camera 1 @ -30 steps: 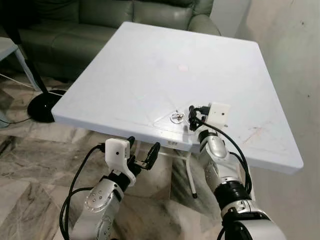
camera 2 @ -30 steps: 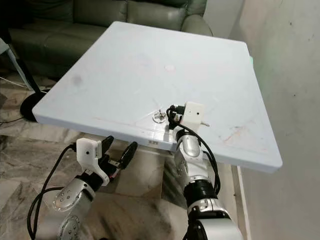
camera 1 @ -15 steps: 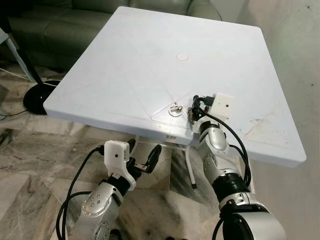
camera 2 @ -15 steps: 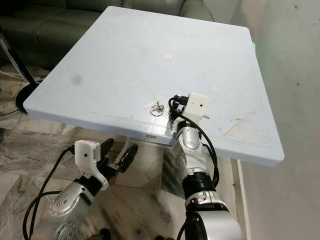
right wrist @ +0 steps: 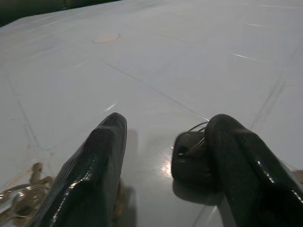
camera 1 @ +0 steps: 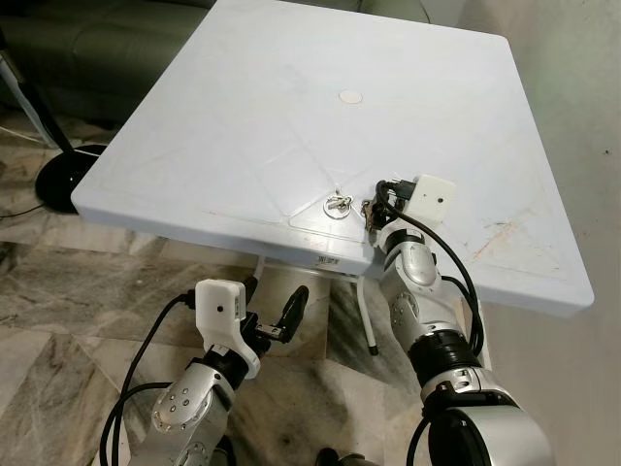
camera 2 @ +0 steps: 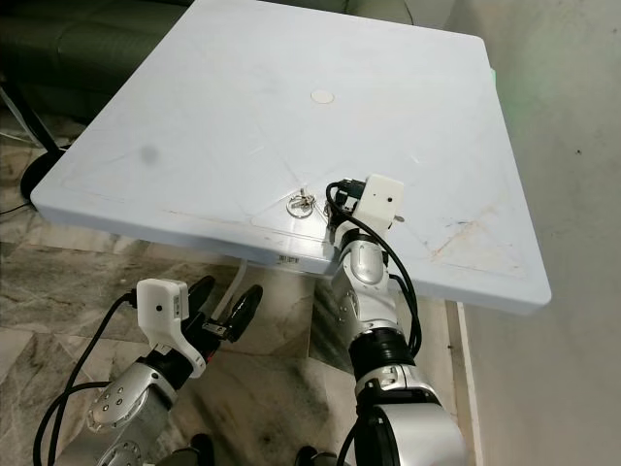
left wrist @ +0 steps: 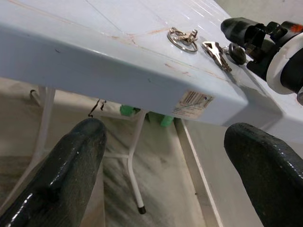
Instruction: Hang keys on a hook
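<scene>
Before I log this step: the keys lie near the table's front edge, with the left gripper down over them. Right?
Not quite: it is the right gripper down over the keys, near the white table's front edge, as the left eye view shows. The left gripper hangs below the tabletop.

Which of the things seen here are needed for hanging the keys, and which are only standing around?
Part of the job:
- keys, lying near the table's front edge
- right gripper, fingers open, down on the tabletop beside the keys
- no hook can be seen

Just around:
- white table
- left gripper, open, idle below the table edge
- sofa
- black stand base
</scene>
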`<state>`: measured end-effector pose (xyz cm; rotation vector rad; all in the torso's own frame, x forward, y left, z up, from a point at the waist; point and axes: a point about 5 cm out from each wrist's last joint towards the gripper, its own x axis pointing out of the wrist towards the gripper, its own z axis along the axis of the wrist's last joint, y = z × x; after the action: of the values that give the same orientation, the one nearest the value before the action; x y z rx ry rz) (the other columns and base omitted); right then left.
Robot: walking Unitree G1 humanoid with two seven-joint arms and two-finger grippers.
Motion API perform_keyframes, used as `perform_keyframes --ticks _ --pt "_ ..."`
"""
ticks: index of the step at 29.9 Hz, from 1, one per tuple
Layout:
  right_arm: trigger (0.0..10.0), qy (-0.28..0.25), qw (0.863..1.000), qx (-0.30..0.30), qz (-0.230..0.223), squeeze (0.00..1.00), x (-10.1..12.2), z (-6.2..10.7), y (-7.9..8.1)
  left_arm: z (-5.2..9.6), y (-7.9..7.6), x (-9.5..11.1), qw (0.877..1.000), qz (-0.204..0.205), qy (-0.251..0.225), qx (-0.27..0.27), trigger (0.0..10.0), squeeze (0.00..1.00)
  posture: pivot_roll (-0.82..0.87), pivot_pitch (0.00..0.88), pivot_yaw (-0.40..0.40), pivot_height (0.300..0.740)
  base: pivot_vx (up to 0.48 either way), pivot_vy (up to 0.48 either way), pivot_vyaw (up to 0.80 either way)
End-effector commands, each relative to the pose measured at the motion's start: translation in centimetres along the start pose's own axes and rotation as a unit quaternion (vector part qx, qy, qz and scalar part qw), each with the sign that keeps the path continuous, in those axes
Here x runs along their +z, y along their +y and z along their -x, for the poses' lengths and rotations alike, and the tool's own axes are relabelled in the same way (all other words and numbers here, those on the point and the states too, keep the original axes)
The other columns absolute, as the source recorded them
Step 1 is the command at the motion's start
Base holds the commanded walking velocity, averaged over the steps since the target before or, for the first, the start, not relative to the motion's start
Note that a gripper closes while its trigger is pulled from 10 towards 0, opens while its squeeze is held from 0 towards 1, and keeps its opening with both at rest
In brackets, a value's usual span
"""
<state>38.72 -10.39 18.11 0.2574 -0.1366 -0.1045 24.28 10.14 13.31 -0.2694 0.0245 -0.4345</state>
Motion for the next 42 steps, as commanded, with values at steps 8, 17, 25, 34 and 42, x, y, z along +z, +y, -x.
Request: perform_keyframes --ticks 8,17,25,34,42 --pt "10.0 0.008 1.000 -0.028 -0.007 0.00 -0.3 -0.1 -0.8 0.3 -0.5 -0.1 1.000 0.013 0.004 0.000 10.0 0.00 0.14 0.290 -0.101 0.740 0.000 0.000 0.00" --pt "10.0 -0.003 0.999 -0.031 -0.017 0.00 0.0 -0.1 -0.9 0.1 -0.7 -0.1 1.000 0.015 0.002 -0.001 10.0 0.00 0.14 0.284 -0.103 0.740 0.000 0.000 0.00" --pt "10.0 -0.007 0.999 -0.032 -0.024 0.00 0.1 -0.2 -0.8 0.0 -0.7 0.0 1.000 0.017 -0.001 -0.001 10.0 0.00 0.14 0.281 -0.104 0.740 0.000 0.000 0.00" --pt "10.0 0.017 0.999 -0.027 -0.023 0.00 -0.6 -0.1 0.0 0.2 -0.9 0.1 1.000 0.020 -0.003 0.003 10.0 0.00 0.16 0.289 -0.109 0.740 0.000 0.000 0.00" --pt "10.0 0.021 0.999 -0.021 -0.025 0.00 -0.5 -0.3 0.7 0.4 -1.2 0.1 1.000 0.023 -0.004 0.003 10.0 0.00 0.16 0.295 -0.114 0.740 0.000 0.000 0.00"
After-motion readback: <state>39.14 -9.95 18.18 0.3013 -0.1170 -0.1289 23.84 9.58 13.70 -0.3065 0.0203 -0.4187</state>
